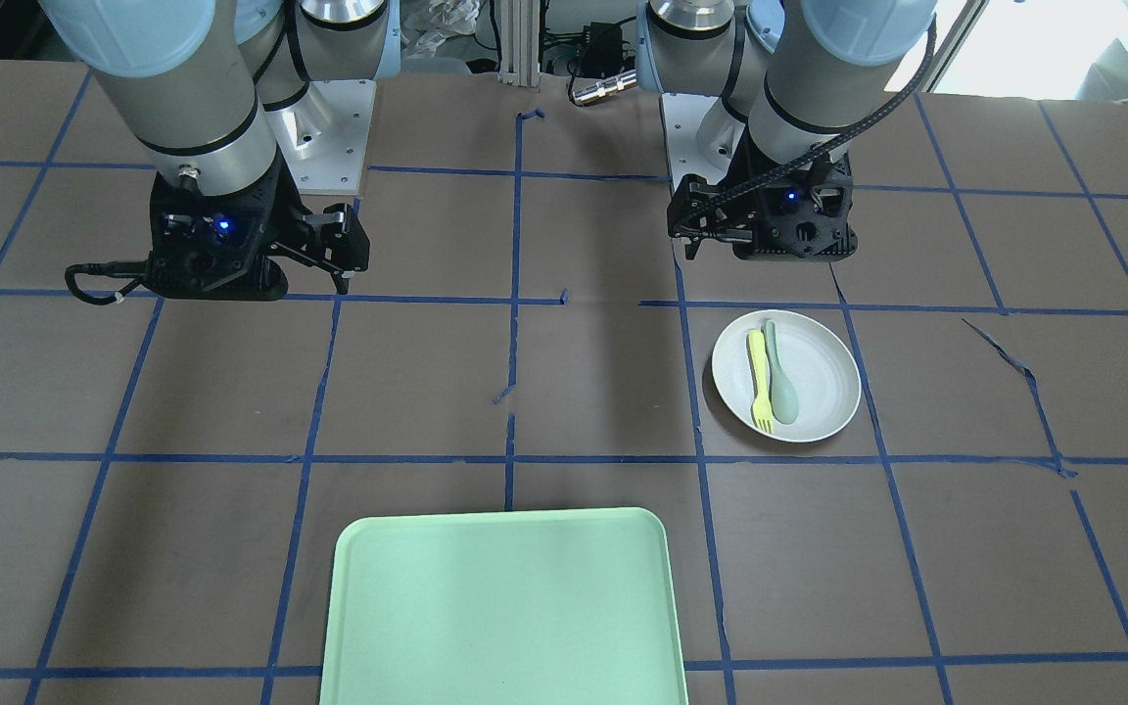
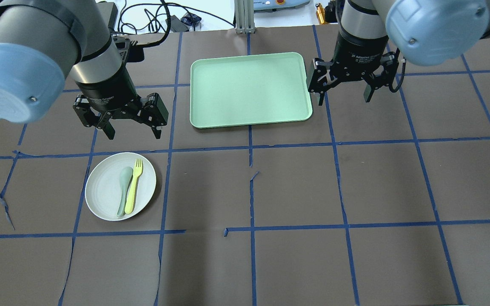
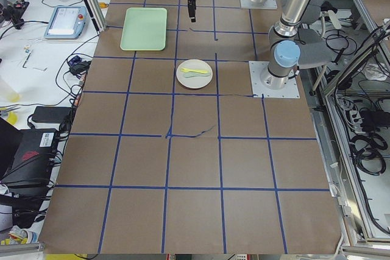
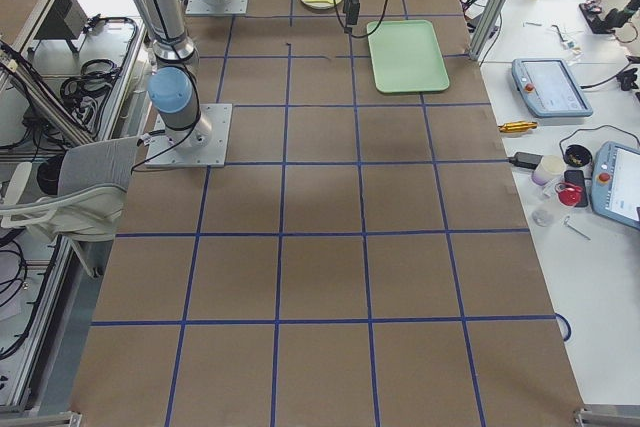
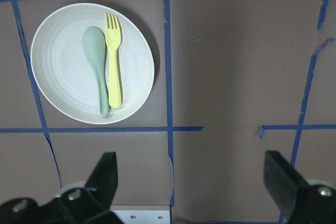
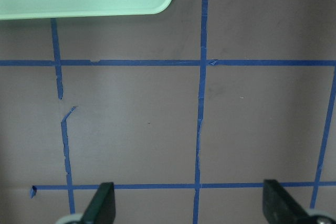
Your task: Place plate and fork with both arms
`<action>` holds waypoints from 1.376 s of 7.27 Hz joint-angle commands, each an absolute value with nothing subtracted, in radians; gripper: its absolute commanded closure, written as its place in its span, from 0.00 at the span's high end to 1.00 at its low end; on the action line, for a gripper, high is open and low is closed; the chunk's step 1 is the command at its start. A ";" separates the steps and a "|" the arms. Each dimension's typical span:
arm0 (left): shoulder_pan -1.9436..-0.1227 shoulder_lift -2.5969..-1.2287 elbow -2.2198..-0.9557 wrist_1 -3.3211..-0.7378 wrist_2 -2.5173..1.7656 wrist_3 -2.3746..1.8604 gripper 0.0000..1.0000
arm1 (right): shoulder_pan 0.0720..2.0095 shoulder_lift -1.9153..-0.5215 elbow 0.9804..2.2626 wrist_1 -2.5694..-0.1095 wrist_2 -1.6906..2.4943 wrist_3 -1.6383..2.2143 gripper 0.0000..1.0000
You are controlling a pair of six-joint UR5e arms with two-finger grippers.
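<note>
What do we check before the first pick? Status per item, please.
1. Left end effector open, empty: ok.
2. Right end effector open, empty: ok.
3. Pale-yellow plastic fork lying on the round off-white plate: ok.
4. Fork clear for pinching: not ok, pale grey-green spoon lies against it.
5. Mint-green rectangular tray flat, beside right end effector: ok.
6. Plate rim graspable from above: cannot tell.

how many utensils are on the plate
2: the yellow fork and the grey-green spoon lie side by side on the plate, spoon on the robot's left of the fork. Nothing looks hidden.
</note>
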State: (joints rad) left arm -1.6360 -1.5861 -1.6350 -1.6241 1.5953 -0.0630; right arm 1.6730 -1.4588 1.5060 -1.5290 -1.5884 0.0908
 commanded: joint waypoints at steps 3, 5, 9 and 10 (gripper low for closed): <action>-1.629 -1.591 -1.629 -1.617 1.597 -0.058 1.00 | 1.678 -1.516 1.591 -1.543 -1.594 0.104 1.00; -1.631 -1.601 -1.631 -1.617 1.597 -0.064 1.00 | 1.678 -1.519 1.591 -1.545 -1.589 0.104 1.00; -1.626 -1.615 -1.638 -1.614 1.601 -0.066 1.00 | 1.680 -1.513 1.586 -1.546 -1.586 0.109 1.00; -1.597 -1.611 -1.643 -1.602 1.598 -0.061 1.00 | 1.680 -1.509 1.585 -1.548 -1.589 0.109 1.00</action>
